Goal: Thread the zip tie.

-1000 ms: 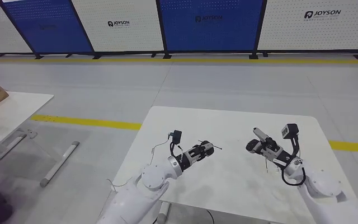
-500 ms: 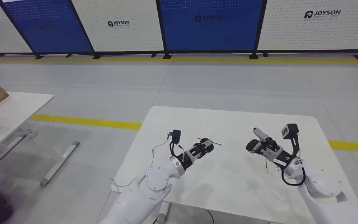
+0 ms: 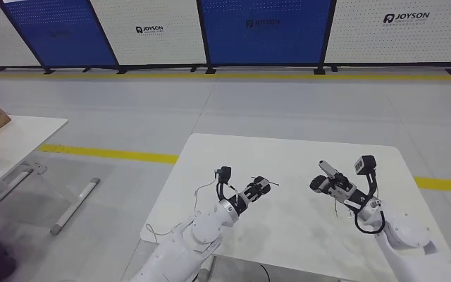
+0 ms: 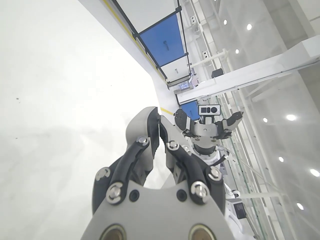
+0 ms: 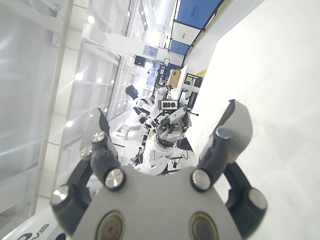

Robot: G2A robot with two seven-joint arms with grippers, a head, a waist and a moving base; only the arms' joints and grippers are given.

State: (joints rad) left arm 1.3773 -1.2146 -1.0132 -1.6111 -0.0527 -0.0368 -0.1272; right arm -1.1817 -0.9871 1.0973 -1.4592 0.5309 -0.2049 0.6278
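Note:
My left gripper [image 3: 258, 187] hovers over the white table [image 3: 296, 151] left of its middle, shut on a thin black zip tie [image 3: 270, 182] whose end pokes out toward the right arm. In the left wrist view its fingers [image 4: 150, 126] are pressed together. The right wrist view shows that gripper farther off, with the zip tie [image 5: 194, 113] sticking out sideways. My right gripper [image 3: 320, 176] is at the table's right side, facing the left one, open and holding nothing; its own view shows the right gripper [image 5: 166, 111] with the jaws spread wide.
The table's front edge [image 3: 282, 266] lies close under both arms. A second white table [image 3: 28, 134] stands off to the left across the floor. Blue and white panels [image 3: 264, 32] line the back.
The left arm's elbow has drifted a little to the right while its gripper and the zip tie stay nearly in place. The right arm has not moved.

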